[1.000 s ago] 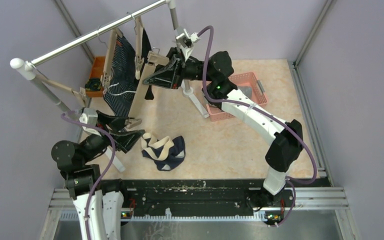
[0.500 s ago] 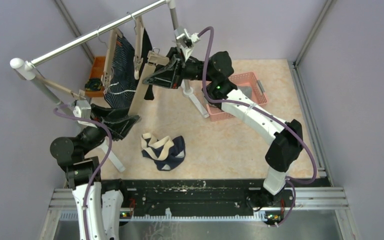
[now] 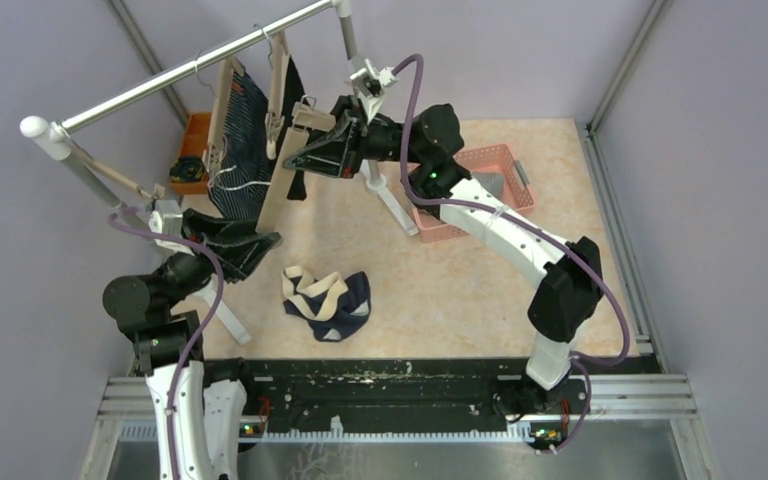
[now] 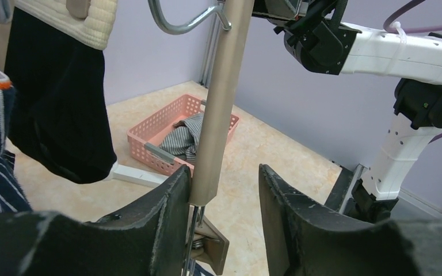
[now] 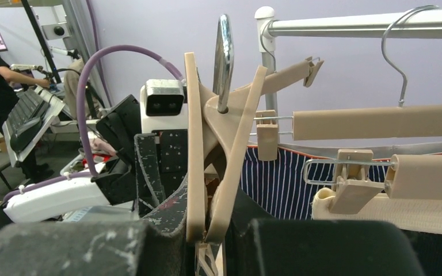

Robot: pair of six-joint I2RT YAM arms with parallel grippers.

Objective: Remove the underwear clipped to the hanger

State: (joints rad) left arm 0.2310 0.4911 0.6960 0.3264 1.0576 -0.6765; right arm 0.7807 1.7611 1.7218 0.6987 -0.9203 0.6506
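A beige hanger (image 3: 278, 195) slants down from my right gripper, and its bar end (image 4: 213, 115) stands between the jaws of my left gripper (image 4: 224, 172) (image 3: 258, 243). The bar touches the left finger only, with a gap to the right one, so this gripper is open. The hanger's clip (image 4: 210, 241) sits just below. My right gripper (image 5: 218, 195) (image 3: 307, 155) is shut on a beige clip (image 5: 221, 144) at the hanger's upper end. Black underwear (image 4: 57, 98) with a beige waistband and navy-striped underwear (image 5: 282, 178) (image 3: 245, 150) hang clipped. One navy pair (image 3: 325, 300) lies on the floor.
The metal rail (image 3: 190, 70) crosses the back left on white legs (image 3: 390, 205). A pink basket (image 3: 480, 190) with grey striped cloth stands right of the rack. An orange bin (image 3: 197, 135) with dark socks sits behind the hangers. Purple walls close in on three sides.
My left gripper has risen toward the hanger's lower end and its jaws have narrowed around the bar. The right gripper has kept its grip and place.
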